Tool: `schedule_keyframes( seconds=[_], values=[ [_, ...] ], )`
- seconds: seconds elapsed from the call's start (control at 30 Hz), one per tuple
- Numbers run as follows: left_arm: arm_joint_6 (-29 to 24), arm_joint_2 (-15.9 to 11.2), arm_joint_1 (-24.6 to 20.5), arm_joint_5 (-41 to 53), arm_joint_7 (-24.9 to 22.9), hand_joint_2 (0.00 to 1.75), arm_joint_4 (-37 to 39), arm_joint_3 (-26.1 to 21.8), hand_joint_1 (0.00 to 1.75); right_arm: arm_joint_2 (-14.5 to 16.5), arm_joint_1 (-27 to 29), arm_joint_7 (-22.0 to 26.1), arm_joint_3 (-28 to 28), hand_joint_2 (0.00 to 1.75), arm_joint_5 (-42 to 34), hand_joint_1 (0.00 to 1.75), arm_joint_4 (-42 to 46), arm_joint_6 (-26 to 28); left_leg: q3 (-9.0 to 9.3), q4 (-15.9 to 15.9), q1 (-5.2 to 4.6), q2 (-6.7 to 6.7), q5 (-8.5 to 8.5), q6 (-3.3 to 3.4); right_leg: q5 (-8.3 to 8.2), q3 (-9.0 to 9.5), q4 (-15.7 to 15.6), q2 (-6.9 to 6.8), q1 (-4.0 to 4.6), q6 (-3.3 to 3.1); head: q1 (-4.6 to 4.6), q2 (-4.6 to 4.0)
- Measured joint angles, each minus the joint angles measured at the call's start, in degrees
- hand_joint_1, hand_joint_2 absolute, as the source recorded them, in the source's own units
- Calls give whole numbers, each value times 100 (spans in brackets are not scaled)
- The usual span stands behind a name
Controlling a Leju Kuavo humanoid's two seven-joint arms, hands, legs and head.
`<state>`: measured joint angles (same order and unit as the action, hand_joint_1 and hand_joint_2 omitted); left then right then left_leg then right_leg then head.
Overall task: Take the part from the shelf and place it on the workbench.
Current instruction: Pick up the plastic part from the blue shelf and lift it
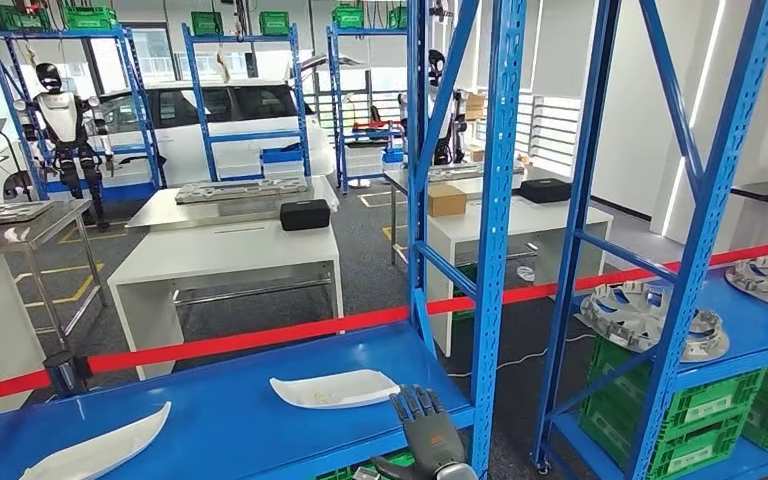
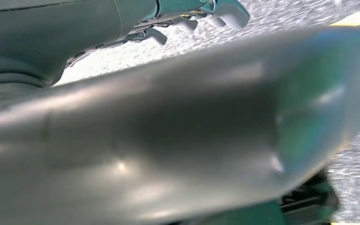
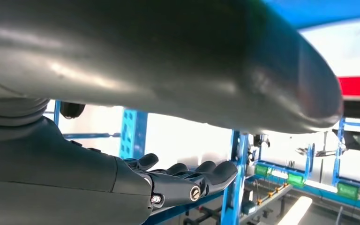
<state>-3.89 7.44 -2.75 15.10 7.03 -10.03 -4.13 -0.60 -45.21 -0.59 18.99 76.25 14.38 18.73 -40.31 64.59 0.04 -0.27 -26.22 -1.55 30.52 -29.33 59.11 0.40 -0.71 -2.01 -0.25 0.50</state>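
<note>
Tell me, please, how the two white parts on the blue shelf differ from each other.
The white part by the hand lies wholly in view on the blue shelf, just beyond the right hand; the white part at the left lies far from that hand and runs off the picture's lower edge. The first lies nearly level across the picture, the second slants. Both are white, long, shallow and pointed, and neither is touched.
</note>
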Motion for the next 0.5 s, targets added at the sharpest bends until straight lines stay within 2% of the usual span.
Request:
schedule_keyframes(
  seconds=[0.03,0.07,0.1,0.17,0.23,0.27,0.33,0.37,0.4,0.43,0.5],
  values=[
    [0,-2,3,0,0,0,3,1,0,3,-3,4,0,0,-1,0,-1,1,67,-302,-14,2,243,32,66,63,4,6,9,24,-4,-1],
    [0,-3,5,0,1,0,4,1,0,7,-4,9,0,0,-1,0,-1,1,117,-489,-30,2,412,60,128,105,5,13,17,56,-8,-2],
    [0,-4,8,0,1,0,7,1,0,9,-4,12,0,0,-1,0,-2,1,139,-558,-47,3,465,84,173,129,0,16,20,91,-7,-2],
    [-1,-2,2,0,13,0,3,0,0,10,-16,13,0,0,1,0,2,5,203,-570,-40,-2,437,129,238,168,-33,21,19,162,4,-1],
    [-2,1,-13,2,37,0,-3,-1,0,5,-43,11,0,0,1,0,8,15,275,-632,-11,-1,414,193,366,93,168,5,20,208,22,0],
    [-2,4,-23,4,47,0,-5,-1,0,2,-50,11,-1,0,1,0,10,18,310,-653,-2,2,389,226,487,-67,459,-3,14,226,32,1],
    [-2,8,-37,10,57,0,-5,-1,0,-5,-42,11,-2,0,1,0,5,16,360,-651,-3,-2,320,269,723,-581,1254,-10,12,262,45,0],
    [-2,10,-33,13,59,0,-5,-1,0,-8,-26,11,-2,0,1,0,3,15,382,-643,-2,-6,284,273,737,-816,1529,-11,7,276,52,0],
    [-2,10,-26,13,60,0,-5,-1,0,-10,-10,11,-2,0,1,0,1,14,408,-630,-1,-11,248,269,635,-962,1607,-12,1,285,56,0],
    [-2,10,-21,13,60,0,-4,-1,0,-11,-1,11,-3,0,1,0,1,14,439,-610,1,-15,208,260,415,-991,1450,-13,-6,289,61,0],
    [1,14,-21,12,66,0,-4,-1,0,-14,-2,10,-4,0,0,0,1,17,492,-554,3,-24,119,218,-120,-806,720,-20,-19,285,65,0]
  ],
)
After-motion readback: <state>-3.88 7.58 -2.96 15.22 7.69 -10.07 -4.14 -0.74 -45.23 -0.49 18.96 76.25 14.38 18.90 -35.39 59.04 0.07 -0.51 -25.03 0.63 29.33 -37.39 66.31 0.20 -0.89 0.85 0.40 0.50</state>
